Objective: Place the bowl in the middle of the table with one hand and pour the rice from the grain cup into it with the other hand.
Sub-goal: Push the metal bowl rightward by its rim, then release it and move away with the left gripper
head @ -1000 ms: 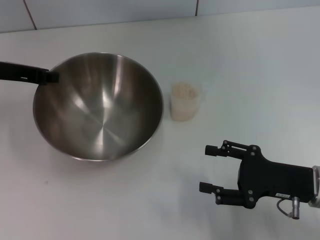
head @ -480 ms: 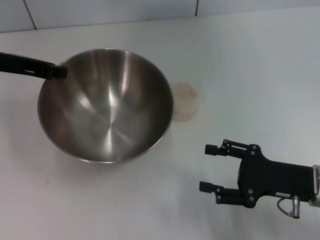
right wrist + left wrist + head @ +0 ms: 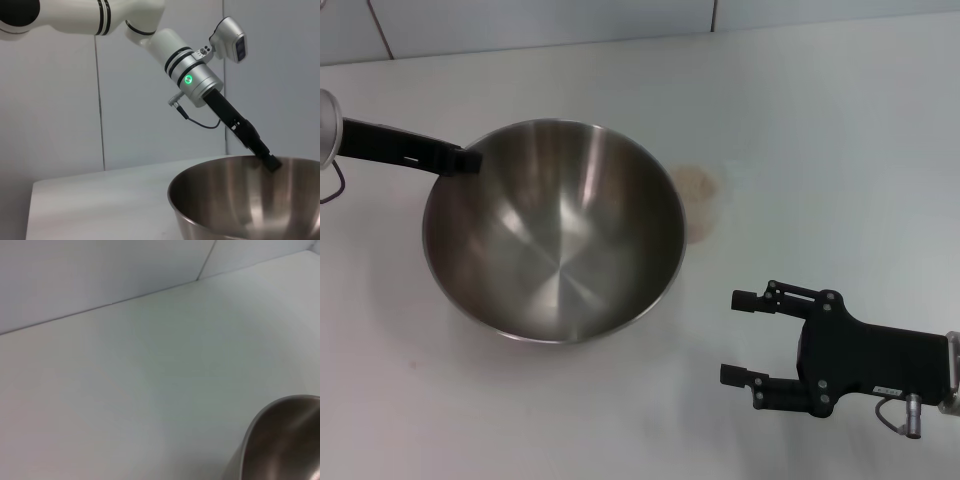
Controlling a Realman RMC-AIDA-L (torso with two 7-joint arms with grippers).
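The steel bowl [image 3: 555,235] is left of the table's middle, and its right rim covers part of the grain cup [image 3: 703,205]. The cup stands upright with pale rice [image 3: 692,182] in it. My left gripper [image 3: 468,160] is shut on the bowl's far-left rim. The right wrist view shows this grip [image 3: 271,162] on the bowl [image 3: 240,200]. The left wrist view shows only a piece of the bowl's rim [image 3: 270,440]. My right gripper [image 3: 734,337] is open and empty, low at the front right, apart from the cup.
The white table [image 3: 820,130] ends at a light wall along its far edge [image 3: 620,40]. The left arm [image 3: 150,35] reaches in from the left, above the table.
My left gripper has carried the bowl to the right and a little nearer, so it now overlaps the cup. The right gripper has not moved.
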